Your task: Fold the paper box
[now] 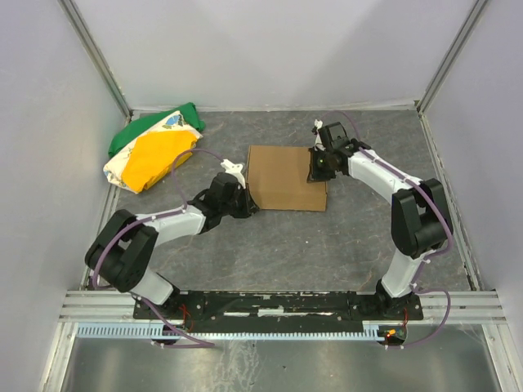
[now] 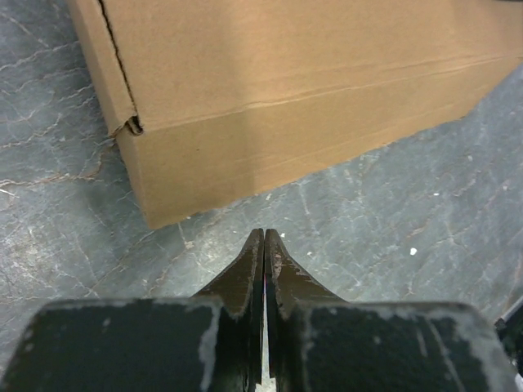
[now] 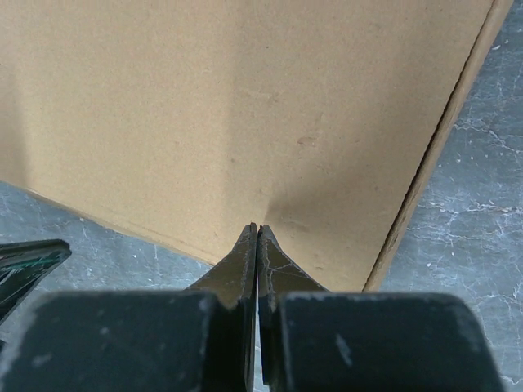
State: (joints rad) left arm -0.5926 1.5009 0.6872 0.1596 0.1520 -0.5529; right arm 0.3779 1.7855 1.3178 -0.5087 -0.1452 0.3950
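Paper box (image 1: 286, 178) sits mid-table, shallow and brown. Left gripper (image 2: 264, 238), jaws together, points at its near-left corner, just short of it. Right gripper (image 3: 257, 231), jaws together, hangs over its top by the right edge.

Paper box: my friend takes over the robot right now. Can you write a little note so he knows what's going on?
Left gripper: shut, holding nothing, tips just short of the side wall of the paper box, not touching.
Right gripper: shut, holding nothing, tips at the box's top face near a corner; contact unclear.
Box: lies flat mid-table between the two arms.
Done: it looks folded into a shallow closed box.
Left: one corner seam gapes slightly; probably press it shut, then check.
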